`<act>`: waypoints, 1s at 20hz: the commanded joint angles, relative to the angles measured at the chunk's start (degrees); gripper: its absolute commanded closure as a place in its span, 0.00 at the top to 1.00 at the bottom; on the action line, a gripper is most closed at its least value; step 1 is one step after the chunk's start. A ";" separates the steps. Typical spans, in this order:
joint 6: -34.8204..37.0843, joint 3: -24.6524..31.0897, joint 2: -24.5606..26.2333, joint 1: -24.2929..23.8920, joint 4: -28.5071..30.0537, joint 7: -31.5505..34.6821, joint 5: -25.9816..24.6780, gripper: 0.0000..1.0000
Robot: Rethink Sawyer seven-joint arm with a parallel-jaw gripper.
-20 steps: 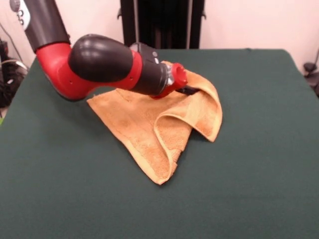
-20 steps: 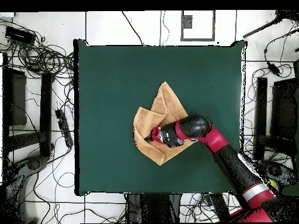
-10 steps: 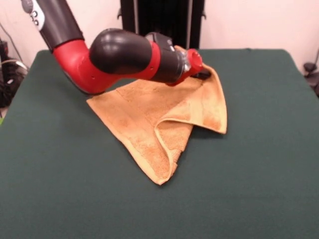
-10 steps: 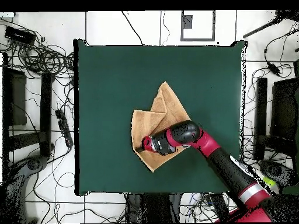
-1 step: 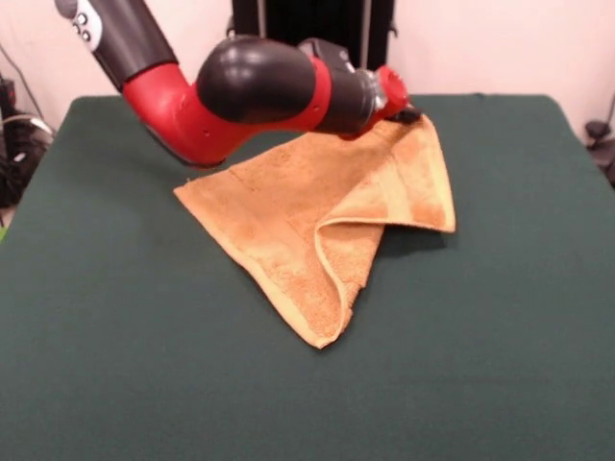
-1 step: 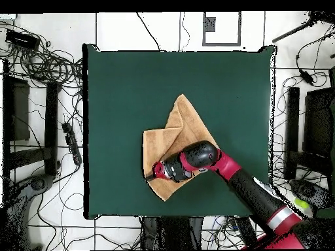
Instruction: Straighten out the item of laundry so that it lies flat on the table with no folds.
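Green table [image 5: 519, 317]: jaws [image 5: 411, 114] pinching towel [image 5: 317, 216] edge, lifted.

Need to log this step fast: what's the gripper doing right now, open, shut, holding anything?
Gripper: shut on the towel, holding part of its edge lifted off the table.

A pale tiled floor [image 6: 46, 235] was seen all round, strewn with tangled black cables [image 6: 39, 62] at ten o'clock. Dark stands [image 6: 51, 124] were placed at nine and three o'clock. A square grey-framed panel [image 6: 221, 27] lay at twelve o'clock.
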 commanded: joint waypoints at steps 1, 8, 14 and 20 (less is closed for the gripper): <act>0.86 -1.54 -2.01 2.86 2.96 3.08 4.77 0.00; 0.09 -2.51 -2.87 3.18 3.91 2.44 5.92 0.00; 0.68 -2.81 -6.14 2.75 1.77 1.01 5.69 0.00; -0.47 -5.42 -7.25 3.75 -7.75 -3.05 0.92 0.00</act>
